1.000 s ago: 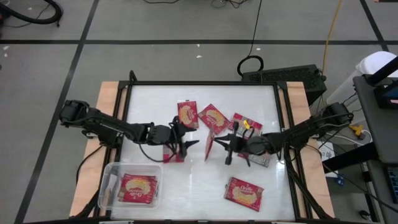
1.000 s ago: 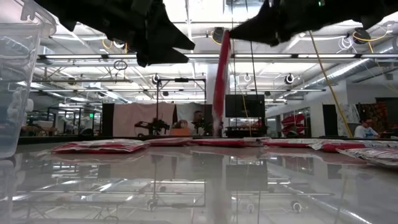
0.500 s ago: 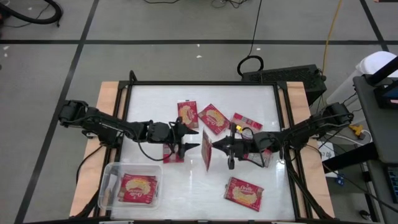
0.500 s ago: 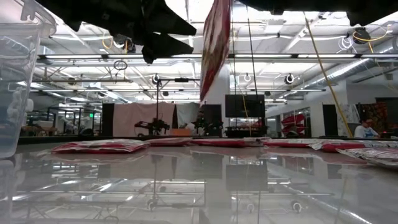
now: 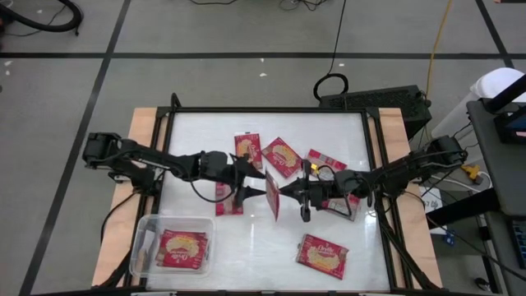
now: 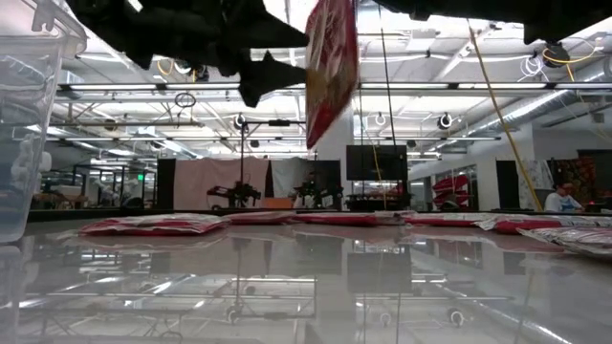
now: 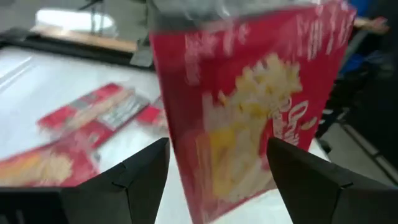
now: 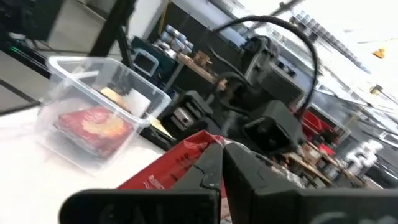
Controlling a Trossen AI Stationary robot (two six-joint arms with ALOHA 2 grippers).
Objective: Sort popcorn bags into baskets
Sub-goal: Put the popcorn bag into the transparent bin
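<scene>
One red popcorn bag [image 5: 272,204] hangs upright above the table's middle, shut in my right gripper [image 5: 285,191], which reaches in from the table's right. In the low view this bag [image 6: 332,67] hangs well clear of the tabletop. My left gripper [image 5: 258,185] is open just left of it. In the left wrist view the bag's picture side [image 7: 249,106] stands ahead of and between the spread fingers [image 7: 134,180]. The clear tub [image 5: 148,226] at the near left holds one bag [image 5: 182,247]. Several more bags lie flat on the table. My right gripper pinches the bag's upper edge [image 8: 198,146] between its two fingers, coming roughly level from the table's right. The bag hangs upright below and beside the fingers, lifted clear of the table.
Loose bags lie flat at the far middle [image 5: 248,150] [image 5: 283,156] [image 5: 325,160], under my left arm [image 5: 228,201], under my right arm [image 5: 345,207] and near right [image 5: 323,253]. Bare tabletop shows between the tub and the near-right bag.
My right gripper carried the bag up and toward the table's left; the bag, first hanging low and edge-on in the low view, now hangs higher and turned. My left gripper, still open, moved right toward the bag.
</scene>
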